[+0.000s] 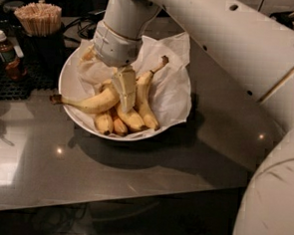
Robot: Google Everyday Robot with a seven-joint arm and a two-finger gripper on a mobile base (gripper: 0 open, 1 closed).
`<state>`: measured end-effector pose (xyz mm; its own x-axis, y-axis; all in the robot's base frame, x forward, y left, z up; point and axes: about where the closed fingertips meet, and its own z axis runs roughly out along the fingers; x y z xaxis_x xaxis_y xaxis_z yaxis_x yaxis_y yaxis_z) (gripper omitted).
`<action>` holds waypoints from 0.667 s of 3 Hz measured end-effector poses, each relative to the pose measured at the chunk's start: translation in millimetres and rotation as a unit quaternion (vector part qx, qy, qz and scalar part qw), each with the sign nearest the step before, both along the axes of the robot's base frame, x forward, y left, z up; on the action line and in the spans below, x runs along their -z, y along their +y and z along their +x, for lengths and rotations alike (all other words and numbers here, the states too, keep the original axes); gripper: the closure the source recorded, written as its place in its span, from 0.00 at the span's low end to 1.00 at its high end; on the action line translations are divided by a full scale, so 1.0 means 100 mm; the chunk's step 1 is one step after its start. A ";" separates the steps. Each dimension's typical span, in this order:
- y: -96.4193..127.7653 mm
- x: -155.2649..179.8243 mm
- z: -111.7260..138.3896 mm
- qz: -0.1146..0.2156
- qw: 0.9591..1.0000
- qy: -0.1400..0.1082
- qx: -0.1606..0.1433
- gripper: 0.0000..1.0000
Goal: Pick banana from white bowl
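Currently the gripper (pixel 125 99) is lowered into the white bowl (pixel 65 87), directly over the fruit pile. Its tip appears to touch the thick end of the banana (pixel 92 104), though contact cannot be confirmed. Jaw state cannot be told: the jaws read as one pale block. The banana lies across the left of the pile, its thin stem reaching past the bowl's left rim. Shorter bananas (pixel 137 120) lie beside and under it on crinkled white paper (pixel 171 86). The bowl sits on a grey countertop (pixel 133 173). A cup of wooden sticks (pixel 38 19) and a small bottle (pixel 6 56) stand at upper left.
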<state>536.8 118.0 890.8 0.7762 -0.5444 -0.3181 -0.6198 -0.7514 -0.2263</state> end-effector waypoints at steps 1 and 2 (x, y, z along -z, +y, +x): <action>0.00 -0.01 -0.02 0.001 1.000 0.002 0.003 0.42; 0.01 -0.02 -0.04 0.005 1.000 0.008 0.005 0.65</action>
<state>532.6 118.9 892.9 0.7657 -0.5488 -0.3353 -0.6307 -0.7429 -0.2244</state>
